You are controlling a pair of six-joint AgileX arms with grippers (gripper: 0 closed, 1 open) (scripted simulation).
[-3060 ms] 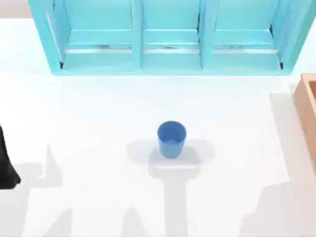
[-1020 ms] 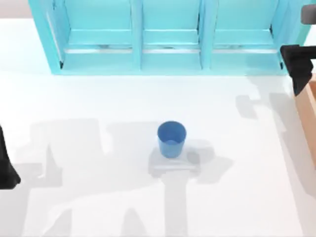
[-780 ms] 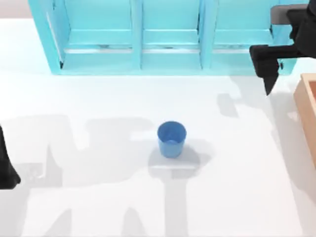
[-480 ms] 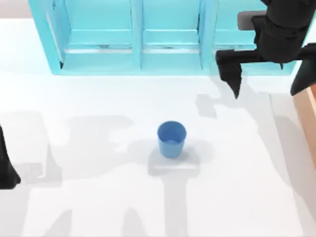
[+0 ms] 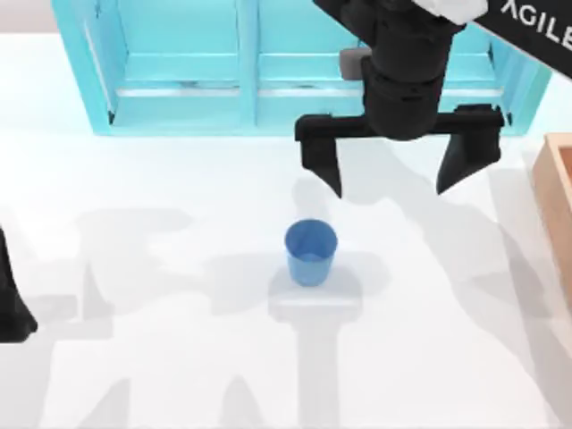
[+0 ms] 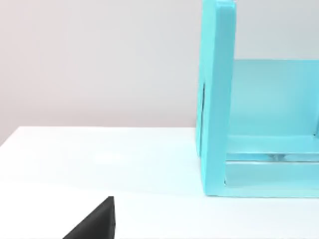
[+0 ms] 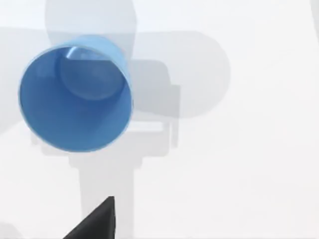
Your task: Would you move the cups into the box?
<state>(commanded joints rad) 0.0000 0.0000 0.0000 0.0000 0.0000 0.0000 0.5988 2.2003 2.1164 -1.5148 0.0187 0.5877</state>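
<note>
Top view: you saw the plain blue cup [image 5: 311,253] standing upright on the white table [image 5: 179,357], near the middle of the tabletop. It was tapered, wider at its open mouth than at its base, with a smooth blue wall and no pattern. The right gripper [image 5: 399,181] hung above the table just behind the cup and slightly toward the table's right side, its two black fingers [image 5: 323,161] spread wide apart and holding nothing. The cup lay in front of the left finger, apart from both fingers, and was not between them. Behind the gripper stood the turquoise shelf unit [image 5: 179,80], its three compartments facing the table. At the table's right edge you could see part of the tan box [image 5: 556,192], with its thick rim and orange-brown inside, well apart from the cup. The left arm [image 5: 11,304] sat parked at the table's left edge.

Right wrist view: you looked down into the cup [image 7: 75,94], whose round mouth and paler blue bottom were both visible; it stood on its own shadow, touching nothing else.

Left wrist view: you saw one end of the shelf unit [image 6: 219,99] standing on the table [image 6: 99,159].
</note>
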